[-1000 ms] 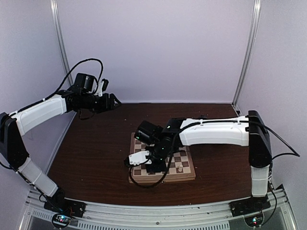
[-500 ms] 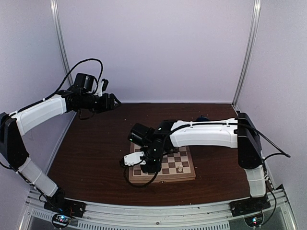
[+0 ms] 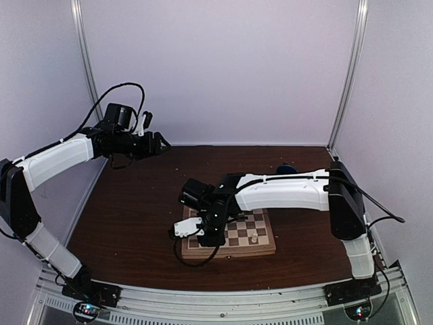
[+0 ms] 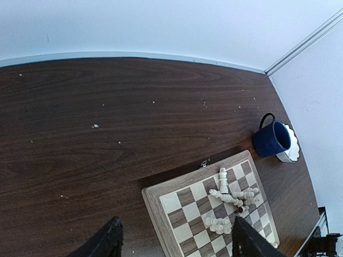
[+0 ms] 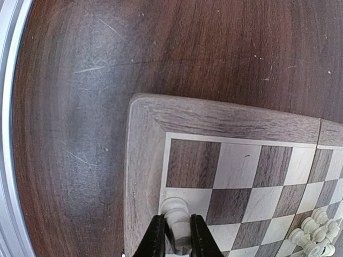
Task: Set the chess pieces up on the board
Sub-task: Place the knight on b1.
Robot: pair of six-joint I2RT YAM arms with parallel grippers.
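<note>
right gripper (image 5: 178,238): pinched tiny cream-white chess piece (image 5: 175,210) over checked wooden board (image 5: 143,160), by table (image 5: 69,134) near edge
left gripper (image 4: 176,243): spread wide, empty
handling: judged light, rigid, tippy; mid-body pinch best

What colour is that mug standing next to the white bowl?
The mug is dark blue with a black handle. It shows best in the left wrist view.

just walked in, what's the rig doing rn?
Chess setup, early stage. The right gripper is shut on one white piece over a cream square at the corner of the board; whether it touches down yet is unclear. The left gripper hangs open and empty above the table's far left. One tall piece stands; the loose pieces lie heaped mid-board. A blue mug sits off the board.
</note>
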